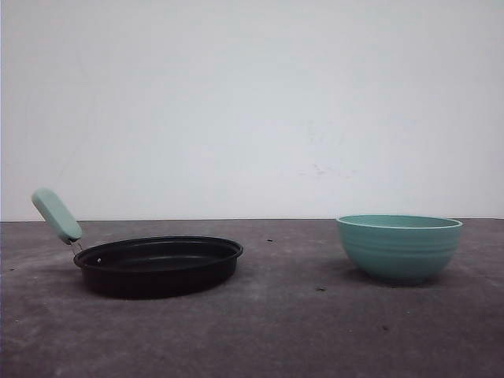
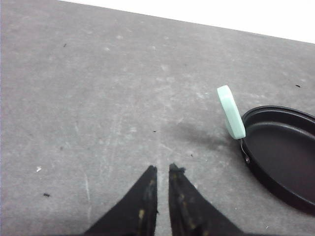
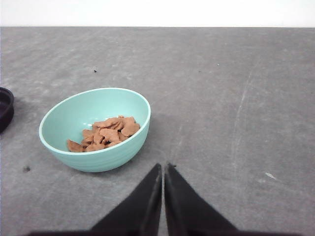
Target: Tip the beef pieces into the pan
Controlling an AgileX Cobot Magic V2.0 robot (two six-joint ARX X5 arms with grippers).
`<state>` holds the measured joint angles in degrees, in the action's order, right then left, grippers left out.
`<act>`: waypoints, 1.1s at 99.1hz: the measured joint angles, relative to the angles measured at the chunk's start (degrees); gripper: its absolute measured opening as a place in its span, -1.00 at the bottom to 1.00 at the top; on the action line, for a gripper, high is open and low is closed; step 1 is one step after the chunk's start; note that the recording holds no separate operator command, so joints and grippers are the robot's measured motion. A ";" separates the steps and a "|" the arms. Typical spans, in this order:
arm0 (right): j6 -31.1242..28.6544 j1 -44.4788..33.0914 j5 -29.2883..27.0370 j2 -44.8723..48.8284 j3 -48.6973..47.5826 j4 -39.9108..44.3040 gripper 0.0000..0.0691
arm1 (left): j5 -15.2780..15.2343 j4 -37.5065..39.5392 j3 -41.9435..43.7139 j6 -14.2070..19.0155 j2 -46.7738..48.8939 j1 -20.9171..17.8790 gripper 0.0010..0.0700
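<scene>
one pan (image 1: 157,266) and one bowl (image 1: 399,247) stand on the grey table (image 1: 283,331), well apart, the pan toward the robot's left and the bowl toward its right. the pan is black, shallow and round, with one short mint-green handle (image 1: 56,215) tilting up and away from its rim. the bowl is teal with ribbed sides and sits upright.

from the front the bowl's inside is hidden by its wall, so its contents cannot be seen there. the right wrist view looks down into the bowl (image 3: 94,129) and shows one heap of beef pieces (image 3: 105,133), small flat reddish-brown chunks too overlapped to count, lying on the bowl's floor. the left wrist view looks into the pan (image 2: 280,150) and shows bare black metal.

the left gripper (image 2: 162,169) hovers over bare table near the handle (image 2: 230,112), its two dark fingers closed to a thin slit, grasping nothing. the right gripper (image 3: 162,166) hovers just beside the bowl, its fingers likewise pressed nearly together and empty.
</scene>
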<state>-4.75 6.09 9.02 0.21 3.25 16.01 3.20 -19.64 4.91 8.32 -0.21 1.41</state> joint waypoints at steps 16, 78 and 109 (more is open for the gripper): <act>0.00 -0.02 0.00 0.00 0.00 0.02 -0.98 | 0.00 0.00 0.00 0.00 0.00 0.00 -0.98; 0.07 0.00 -4.59 0.07 0.00 0.90 -0.98 | 0.00 0.00 0.00 0.00 0.00 0.00 -0.98; -1.46 -0.02 -4.46 0.07 0.00 -3.21 -0.98 | 0.83 2.16 -0.52 4.22 0.00 0.00 -0.98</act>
<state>-6.22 6.07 4.56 0.27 3.25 12.80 4.03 -17.47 4.38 12.53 -0.21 1.41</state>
